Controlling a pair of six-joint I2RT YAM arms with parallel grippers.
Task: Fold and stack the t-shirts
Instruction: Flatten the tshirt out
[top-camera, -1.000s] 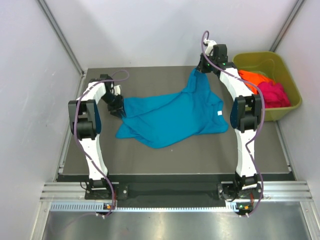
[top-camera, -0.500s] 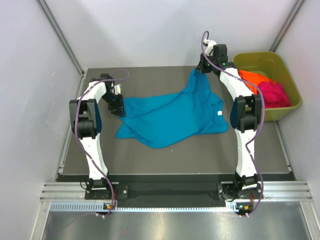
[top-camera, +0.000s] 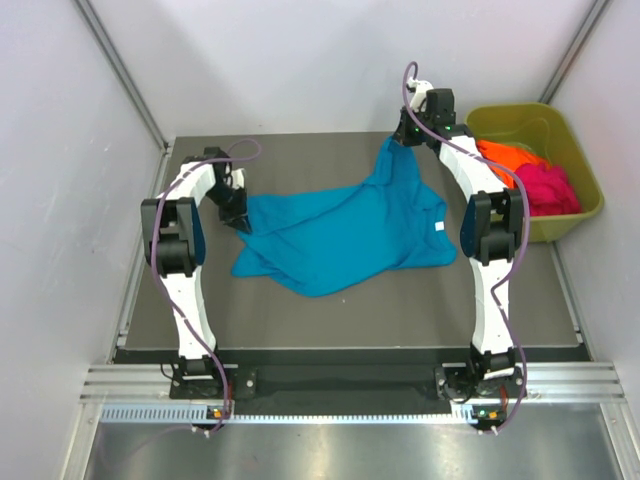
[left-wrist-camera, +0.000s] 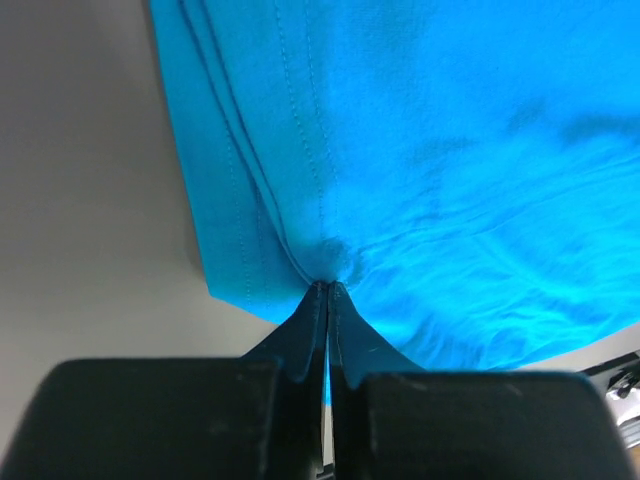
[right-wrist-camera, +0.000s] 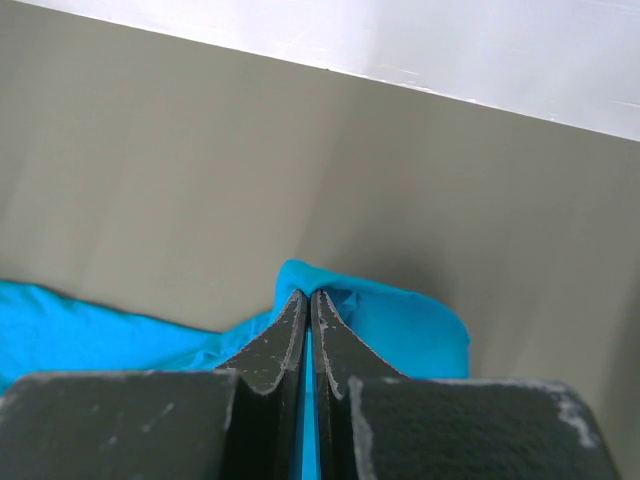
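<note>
Nearest the camera, both arm bases sit on a metal rail (top-camera: 350, 378) at the edge of the dark grey worktop (top-camera: 400, 310). I can't read any lettering on the rail or the arms at this size.

The teal-blue t-shirt (top-camera: 345, 235) lies spread and rumpled across the middle of the worktop, not folded. The only tag I can spot is a little white neck label (top-camera: 439, 228) on its right-hand edge, just beside the right arm's elbow. Whatever's printed on it is way too small to make out.

The left end effector (left-wrist-camera: 328, 292) is at the shirt's left edge, with its fingers pinched tight together on a bunched bit of hem. The wrist cam shows the rows of stitching running right into the pinch. From overhead that grip is mostly buried under the wrist.

Further back, the right end effector (right-wrist-camera: 307, 298) is clamped closed too. There's a sliver of teal cloth squeezed between the fingers and a fold poking out past the tips. It's near the far edge of the worktop, and the shirt narrows to a point there.

In the far right corner is an olive-green tub (top-camera: 520, 122) holding an orange t-shirt (top-camera: 505, 158) and a magenta-pink t-shirt (top-camera: 548, 188). Both are crumpled, so only the top folds show. The right arm and its purple cable (top-camera: 505, 330) cut across part of the orange one.
</note>
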